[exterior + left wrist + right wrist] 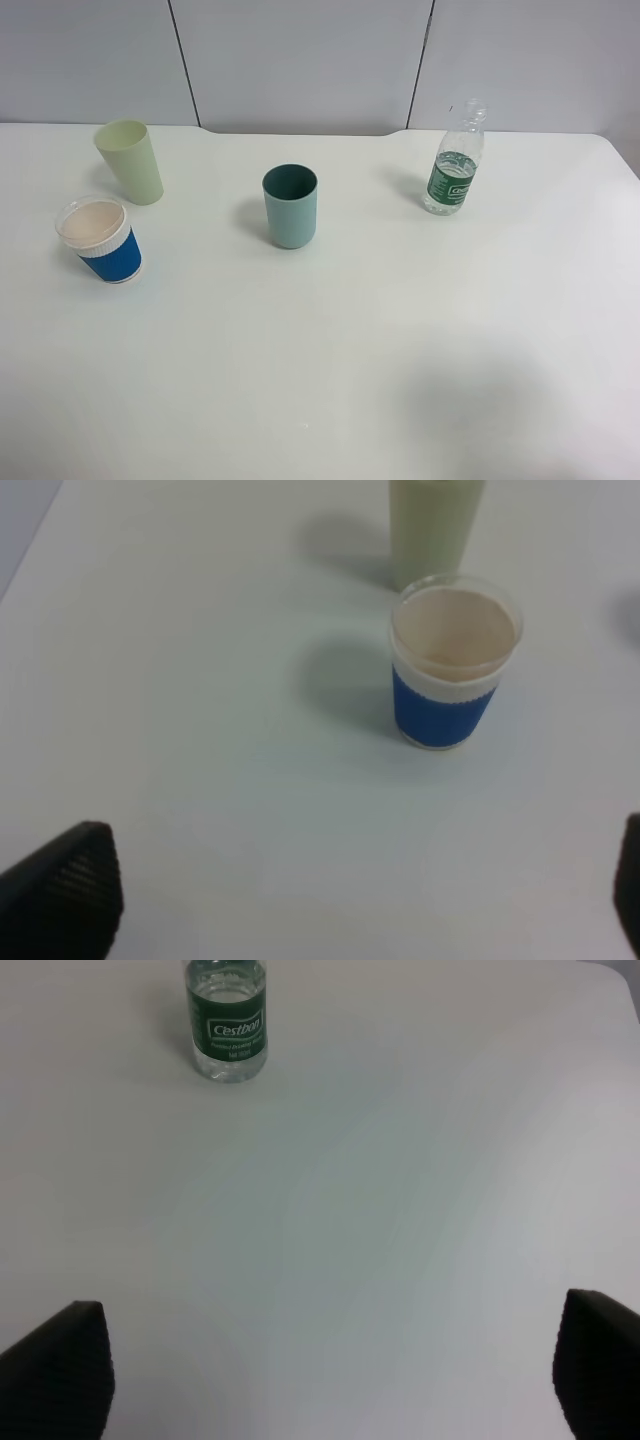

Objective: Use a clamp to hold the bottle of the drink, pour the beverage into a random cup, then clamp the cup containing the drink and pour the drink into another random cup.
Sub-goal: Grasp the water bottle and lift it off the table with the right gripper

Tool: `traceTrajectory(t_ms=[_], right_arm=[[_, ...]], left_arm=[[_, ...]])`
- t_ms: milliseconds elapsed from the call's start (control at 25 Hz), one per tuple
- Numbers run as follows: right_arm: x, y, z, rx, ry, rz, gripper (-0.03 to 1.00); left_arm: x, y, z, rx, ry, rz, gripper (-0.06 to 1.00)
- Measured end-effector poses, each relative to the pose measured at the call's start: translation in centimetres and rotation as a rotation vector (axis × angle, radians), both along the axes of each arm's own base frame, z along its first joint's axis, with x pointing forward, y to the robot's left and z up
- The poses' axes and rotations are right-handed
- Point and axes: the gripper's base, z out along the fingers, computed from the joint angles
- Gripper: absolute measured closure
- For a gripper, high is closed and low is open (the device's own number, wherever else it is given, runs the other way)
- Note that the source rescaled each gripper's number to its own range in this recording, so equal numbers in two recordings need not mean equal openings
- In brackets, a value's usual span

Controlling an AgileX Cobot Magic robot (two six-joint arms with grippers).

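Bottle (pixel 455 165): stood upright at the table's (pixel 400 350) far right, well apart from the teal cup (pixel 291 210) at centre. Pale green cup (pixel 130 162) and blue-sleeved cup (pixel 100 242) stood near each other at left. Left gripper (pixel 345 900) and right gripper (pixel 325 1380): jaws were spread wide, gripping nothing.

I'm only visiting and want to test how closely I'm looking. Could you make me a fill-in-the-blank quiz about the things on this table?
1. The bottle wears a ____ label.
2. The middle cup, the one nearest the bottle, is coloured ____.
3. The white cup wears a ____ sleeve.
4. The number of cups standing on the table is ____.

Missing words: green; teal; blue; three.
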Motion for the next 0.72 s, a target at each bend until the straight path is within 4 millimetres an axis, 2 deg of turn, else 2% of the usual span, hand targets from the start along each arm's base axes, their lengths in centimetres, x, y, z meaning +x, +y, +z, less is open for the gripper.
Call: traceTrajectory(t_ms=[720], right_arm=[[0.00,0.00,0.00,0.000,0.000,0.000,0.21]], left_arm=[[0.00,0.00,0.00,0.000,0.000,0.000,-0.06]])
